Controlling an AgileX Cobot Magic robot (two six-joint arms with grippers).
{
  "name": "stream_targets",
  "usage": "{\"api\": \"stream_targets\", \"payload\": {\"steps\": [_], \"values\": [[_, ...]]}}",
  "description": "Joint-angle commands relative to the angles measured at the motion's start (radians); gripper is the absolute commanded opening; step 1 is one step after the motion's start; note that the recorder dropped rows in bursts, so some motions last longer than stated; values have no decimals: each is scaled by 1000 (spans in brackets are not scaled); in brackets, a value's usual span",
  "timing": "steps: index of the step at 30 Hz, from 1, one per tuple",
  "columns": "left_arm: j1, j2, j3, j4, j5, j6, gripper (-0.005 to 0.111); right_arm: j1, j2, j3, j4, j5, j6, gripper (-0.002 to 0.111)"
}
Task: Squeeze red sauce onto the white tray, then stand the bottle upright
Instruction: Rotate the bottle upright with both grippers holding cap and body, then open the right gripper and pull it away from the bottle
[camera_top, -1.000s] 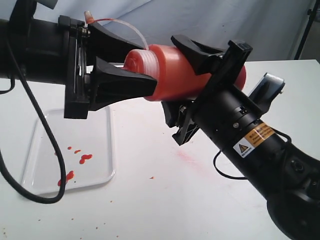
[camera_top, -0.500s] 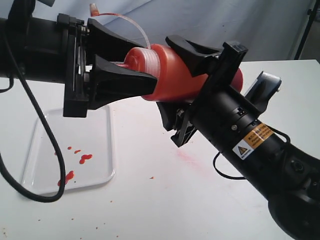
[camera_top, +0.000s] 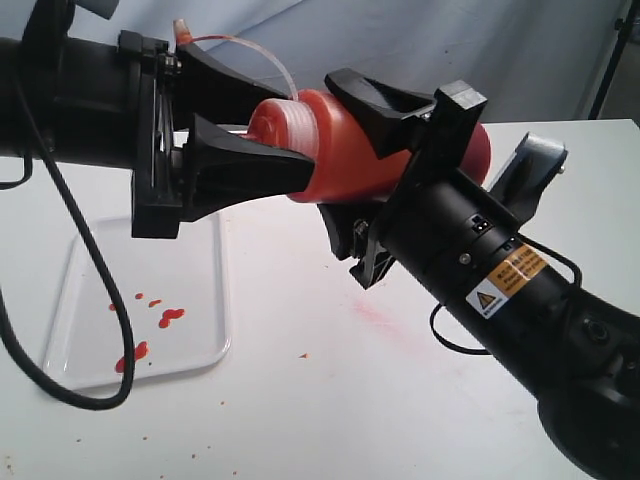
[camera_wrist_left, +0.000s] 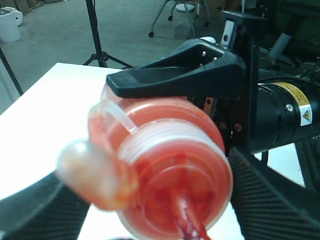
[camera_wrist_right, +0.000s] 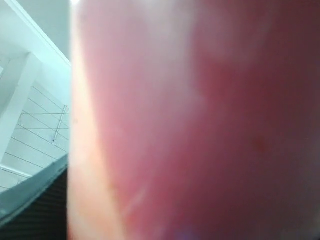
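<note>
We hold the bottle (camera_top: 350, 150) sideways in the air near the tray (camera_top: 225, 330), left end effector (camera_top: 285, 130) clamped on its cap, right end effector (camera_top: 330, 150) open round its body. Sauce (camera_top: 170, 318) dots the tray, so this hold probably readies uprighting.

We find one sign only: a yellow-and-white warning label (camera_top: 507, 279) with a black triangle, stuck on the right arm (camera_top: 450, 225). The left wrist view shows the same label (camera_wrist_left: 299, 103). Its print is too small for us to read.
</note>
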Motion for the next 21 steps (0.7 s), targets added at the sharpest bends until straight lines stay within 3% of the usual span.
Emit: {"api": "stream_targets", "payload": {"steps": [1,7,15,21], "values": [[0,-6,-13,-57,-117,-7,0,10,-11,-6,-146,-38,-15,74],[0,-6,-13,-55,-117,-7,0,10,-11,-6,-160,-38,-17,90],[0,-6,-13,-46,-117,-7,0,10,-11,-6,-154,-38,-19,91],[0,-6,-13,-46,-112,-9,0,10,-11,-6,-305,-38,-58,90]]}}
